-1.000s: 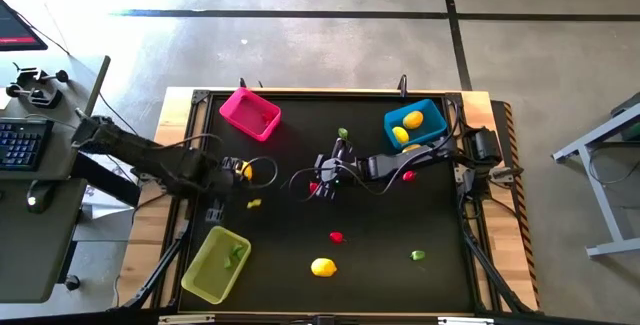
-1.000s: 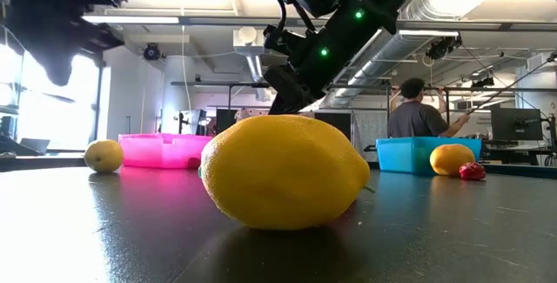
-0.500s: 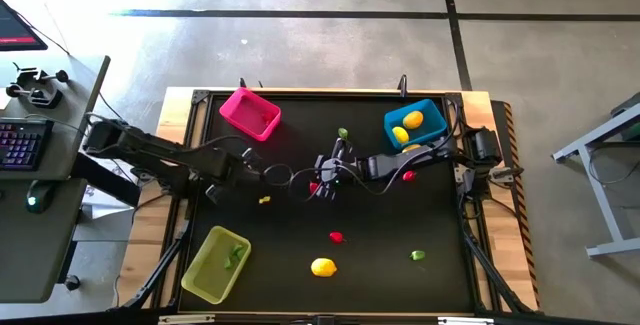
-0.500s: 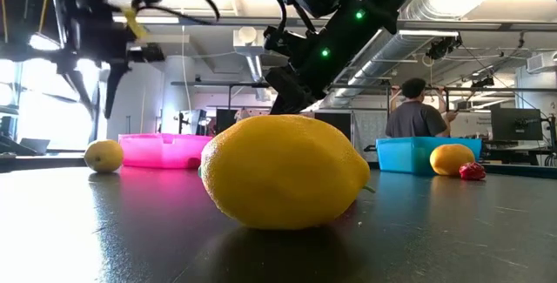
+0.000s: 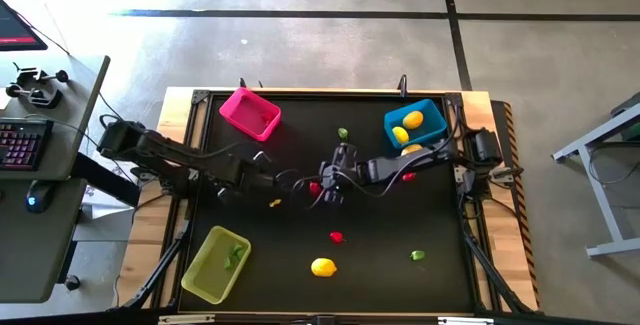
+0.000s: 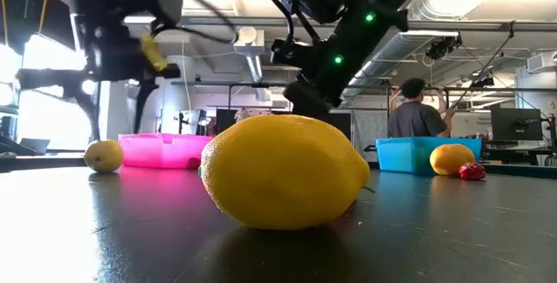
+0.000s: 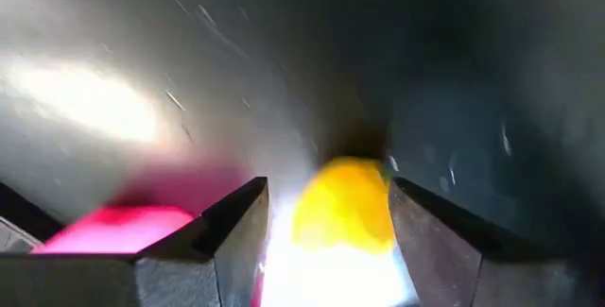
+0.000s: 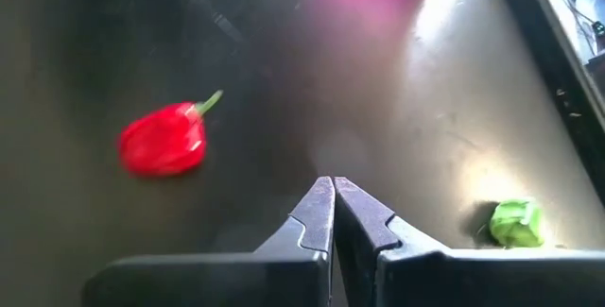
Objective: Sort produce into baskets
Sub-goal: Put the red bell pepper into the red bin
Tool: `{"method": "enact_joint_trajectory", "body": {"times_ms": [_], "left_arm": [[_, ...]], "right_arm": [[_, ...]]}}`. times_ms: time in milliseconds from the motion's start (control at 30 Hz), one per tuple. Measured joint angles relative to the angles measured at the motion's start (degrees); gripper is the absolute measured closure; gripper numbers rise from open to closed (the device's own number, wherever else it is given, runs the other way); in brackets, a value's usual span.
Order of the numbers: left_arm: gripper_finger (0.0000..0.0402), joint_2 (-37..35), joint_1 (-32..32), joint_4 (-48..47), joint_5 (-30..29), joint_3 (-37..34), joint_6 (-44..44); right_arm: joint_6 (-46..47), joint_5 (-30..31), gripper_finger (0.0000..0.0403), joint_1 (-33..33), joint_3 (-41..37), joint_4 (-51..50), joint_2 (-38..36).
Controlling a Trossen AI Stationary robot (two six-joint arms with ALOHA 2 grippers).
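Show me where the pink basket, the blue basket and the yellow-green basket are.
pink basket [image 5: 238, 103]: high view, on its far-left rim.
blue basket [image 5: 433, 114]: high view, on its right wall.
yellow-green basket [image 5: 205, 265]: high view, on a bare part of its floor.

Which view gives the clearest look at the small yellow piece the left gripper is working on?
The left wrist view: the small yellow piece fills the gap between the left gripper fingers, held above the table. The high view shows it only as a speck beside that gripper. The right wrist view misses it; in the low view I cannot pick it out.
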Motion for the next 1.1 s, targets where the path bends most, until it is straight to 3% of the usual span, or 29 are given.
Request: {"method": "enact_joint_trajectory", "body": {"times_ms": [300,567,733,1100], "left_arm": [[0.0192,1.11,1.62,14.02,5.21,1.96,5.58],[0.0192,6.71,4.1,17.14,5.72,5.24,5.1],[0.0192,9.15,6.82,21.36,12.97,10.55,1.57],[0.0192,17.21,8.27,30.98,14.29,13.37,9.92]], "right_arm": [[-0.38,-0.04,0.0403,2.23,-0.75,-3.31,-0.01],[0.15,-1.14,0.0403,2.3,-11.79,11.66,-4.55],[0.51,-0.6,0.0403,2.56,-18.9,18.51,-10.42],[1.59,1.04,0.0403,2.8,-26.32,24.57,-17.15]]}}
